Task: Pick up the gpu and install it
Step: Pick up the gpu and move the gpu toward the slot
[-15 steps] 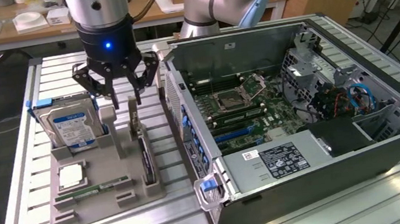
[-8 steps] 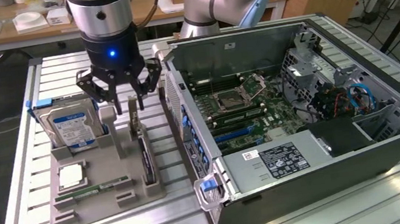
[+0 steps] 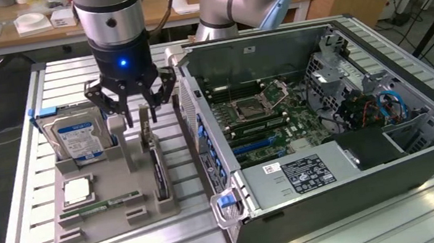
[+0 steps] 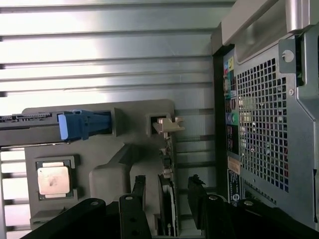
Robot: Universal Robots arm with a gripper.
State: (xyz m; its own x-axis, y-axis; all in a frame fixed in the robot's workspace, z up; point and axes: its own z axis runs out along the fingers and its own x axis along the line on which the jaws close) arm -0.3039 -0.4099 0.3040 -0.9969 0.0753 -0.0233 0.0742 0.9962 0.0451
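The gpu (image 3: 155, 166), a thin black expansion card with a slim silver end bracket, stands on edge in a slot of the grey moulded holder tray (image 3: 113, 224). The black gripper (image 3: 139, 109) hangs right over its bracket end with its jaws apart. The wrist view looks straight down the card's edge (image 4: 167, 209), with a finger (image 4: 138, 191) on either side and a gap to each. The exterior view adds the silver hard drive with a blue-white label (image 3: 78, 138) upright in the tray, a square silver processor chip (image 3: 76, 190) flat below it, and the open black computer case (image 3: 324, 114) on the exterior view's right, all on the slatted aluminium table (image 3: 18, 183).
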